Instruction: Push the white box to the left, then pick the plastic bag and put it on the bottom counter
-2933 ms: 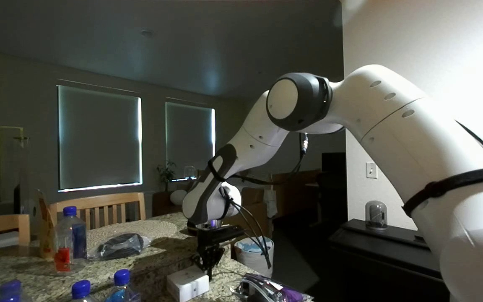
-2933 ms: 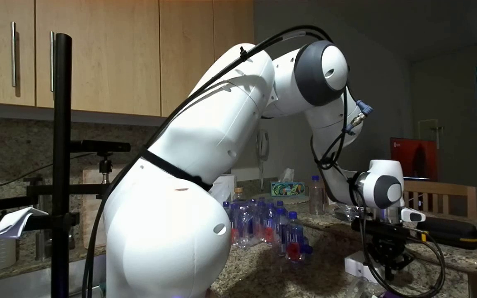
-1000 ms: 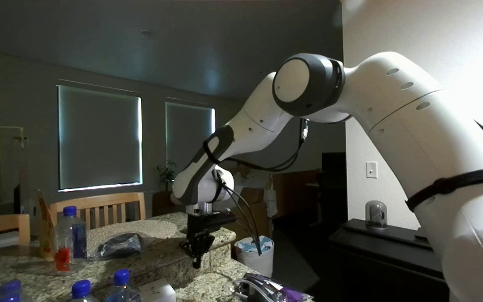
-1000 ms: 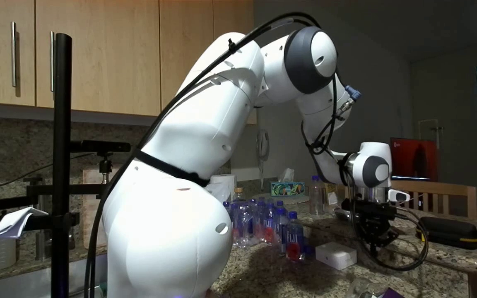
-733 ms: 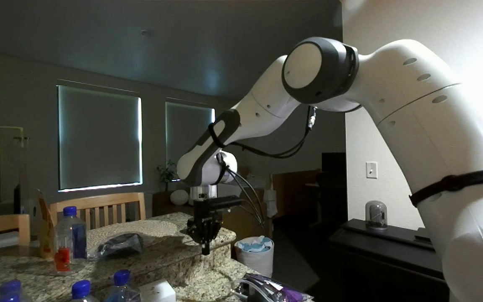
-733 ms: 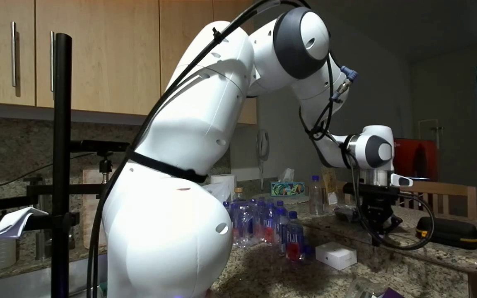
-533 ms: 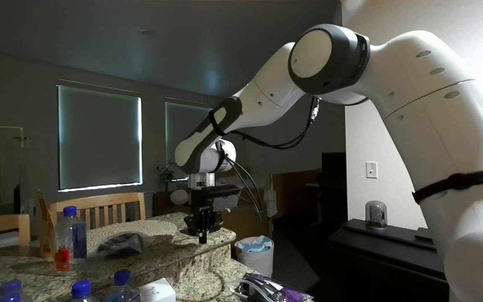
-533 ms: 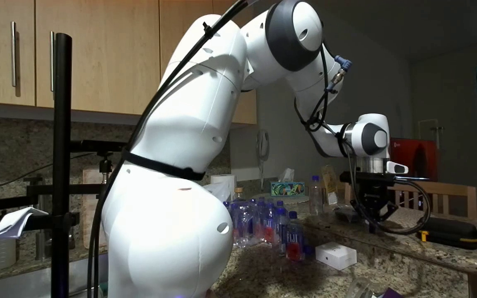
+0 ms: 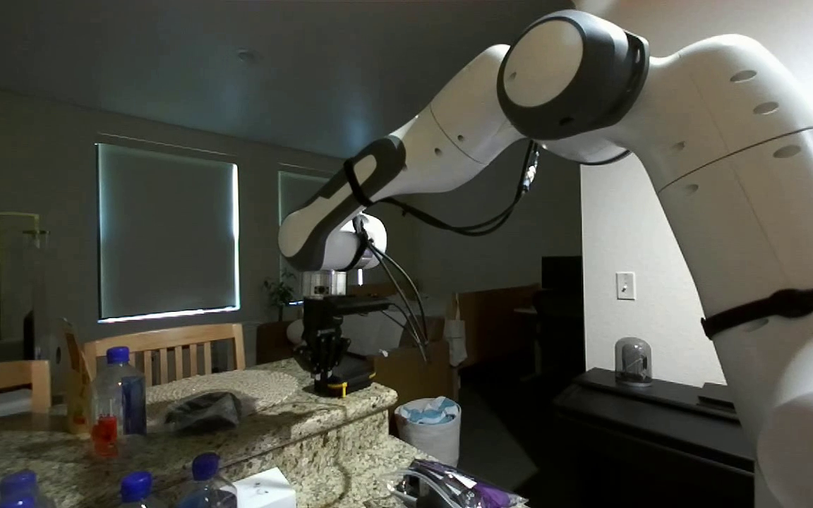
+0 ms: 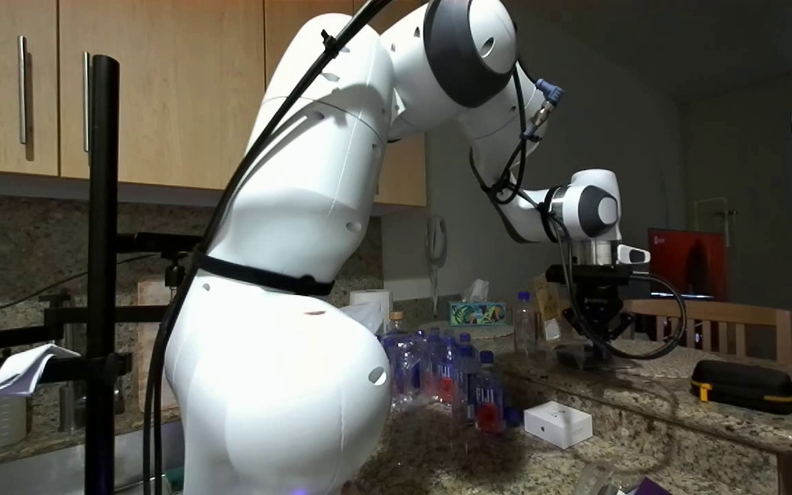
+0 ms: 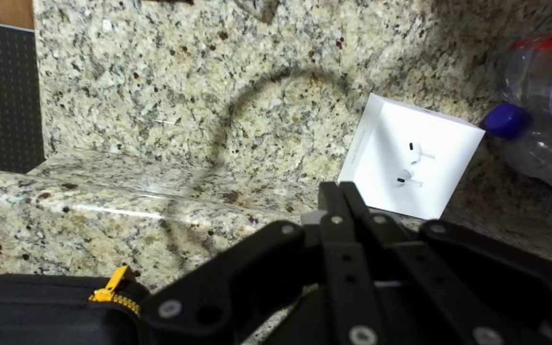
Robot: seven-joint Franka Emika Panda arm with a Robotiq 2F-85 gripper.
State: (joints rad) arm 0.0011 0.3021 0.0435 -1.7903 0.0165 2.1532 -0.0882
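Two wooden chairs [image 9: 1,375] stand at the left of an exterior view, behind a raised tier [image 9: 276,418] of speckled granite. On that tier an upright blue-capped bottle [image 9: 118,402] comes next, while below it other blue-capped bottles [image 9: 136,487] are cut by the lower edge. Right of the upright bottle the plastic bag [image 9: 203,413] lies on the raised tier, a dark, crumpled shape (too dim to say what fills it). The white box [image 9: 265,490] follows, down on the bottom counter [image 11: 151,86] and just beside the blue-capped bottles; the wrist view shows earbuds [image 11: 415,153] printed on its top. Then comes the gripper [image 11: 339,191], pointing down, narrow, its two fingers side by side and meeting at the tips; a gap parts it from the bag, and how high it hangs I cannot tell. A black case [image 9: 356,375] with a yellow zip pull [image 9: 338,389] sits on the raised tier, partly behind the gripper. Farther right, a pale bin [image 9: 436,444] stands past the counter's end, a clear packet [image 9: 459,487] with purple in it lies on the bottom counter, a clear dome [image 9: 634,363] rests on a dark cabinet [image 9: 611,402], and the white arm [image 9: 724,127] fills the right side
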